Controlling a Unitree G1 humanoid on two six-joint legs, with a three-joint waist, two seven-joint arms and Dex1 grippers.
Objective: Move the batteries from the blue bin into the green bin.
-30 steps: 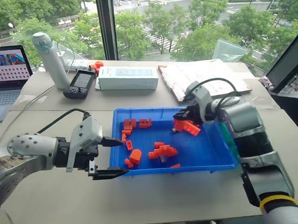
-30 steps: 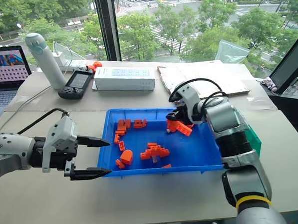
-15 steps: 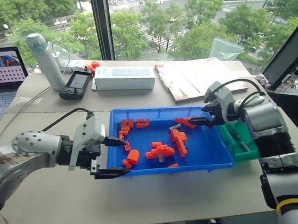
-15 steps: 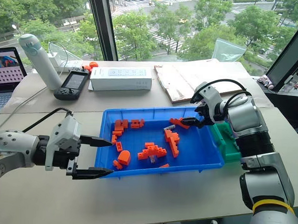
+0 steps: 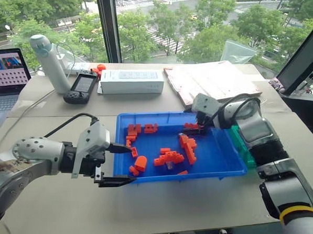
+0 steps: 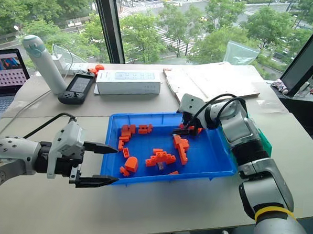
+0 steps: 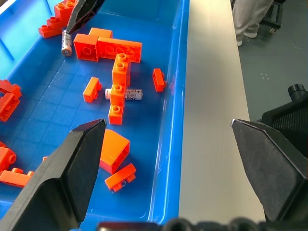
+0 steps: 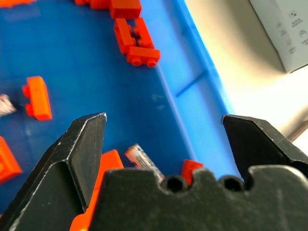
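You face a beige table [image 5: 194, 203] set against a large window [image 5: 166, 23] with a dark frame; daylight pours in; green trees [image 5: 213, 36] and a street lie outside.

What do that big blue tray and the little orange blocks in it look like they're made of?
The blue bin looks like moulded plastic: glossy, one even colour, with a faint grid pressed into its floor. The orange toy bricks also look like hard plastic, smooth and slightly shiny, with round studs on top.
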